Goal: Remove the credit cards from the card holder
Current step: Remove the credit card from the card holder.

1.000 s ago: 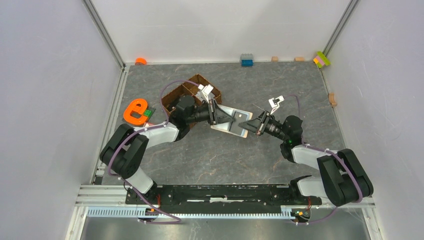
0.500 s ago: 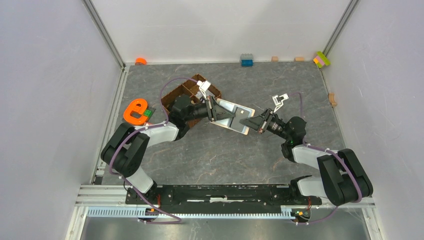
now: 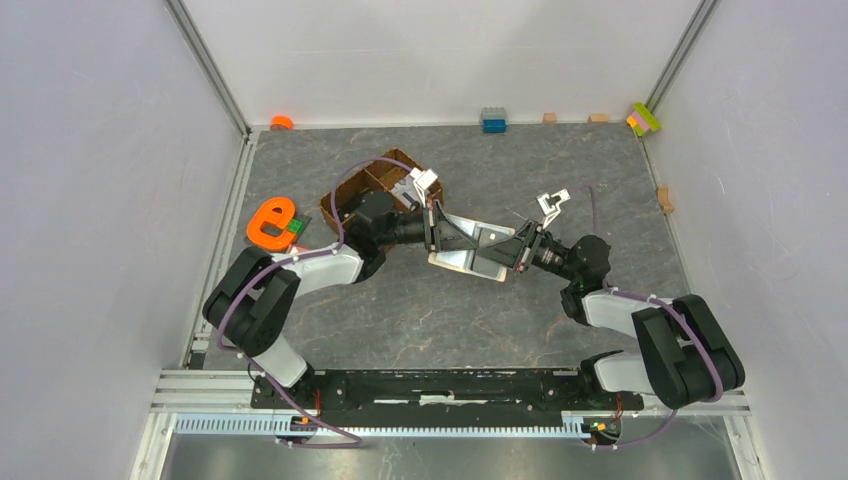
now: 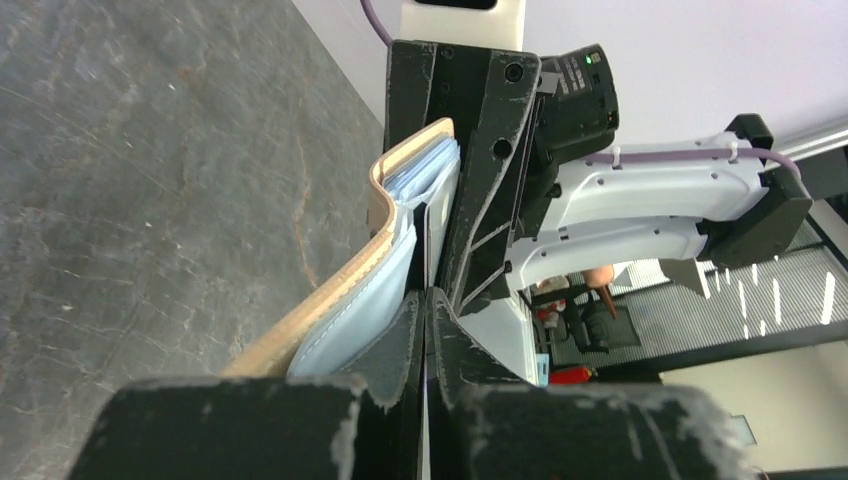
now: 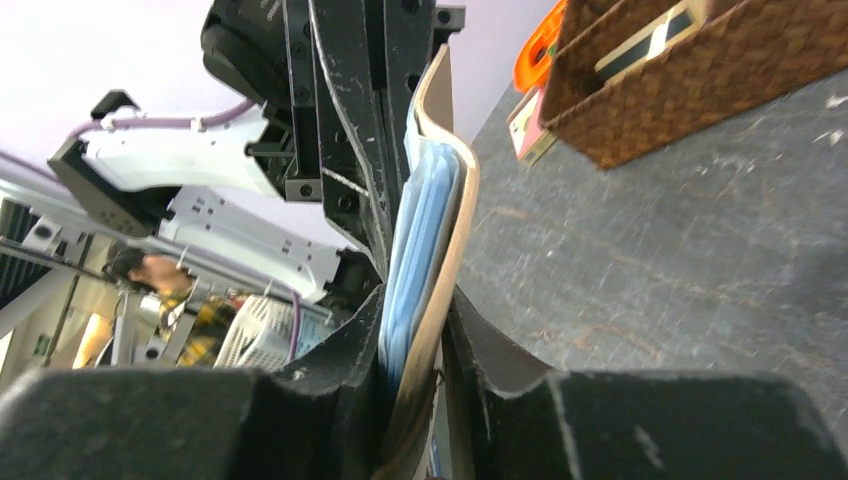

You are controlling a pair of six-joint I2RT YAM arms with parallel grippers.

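The beige card holder [image 3: 478,250] hangs above the table between both grippers. My left gripper [image 3: 437,228] is shut on a thin pale card edge [image 4: 427,415] inside it. The tan cover [image 4: 330,300] and blue-grey sleeves [image 4: 350,320] lie outside its left finger. My right gripper [image 3: 517,250] holds the opposite end. In the right wrist view its jaws [image 5: 415,300] clamp the tan cover [image 5: 445,260] and sleeves [image 5: 410,270] together. Each wrist view shows the other gripper at the far end of the card holder: the right one [image 4: 480,130] and the left one [image 5: 370,120].
The brown wicker basket [image 3: 350,195] stands just behind the left arm and shows in the right wrist view [image 5: 700,80], with a flat cream and dark piece [image 5: 645,40] in it. An orange letter toy [image 3: 270,222] lies left. Small blocks [image 3: 493,120] line the back wall.
Both grippers have risen slightly with the card holder between them. It now hangs slightly higher. My left gripper has closed and my right one has opened slightly.
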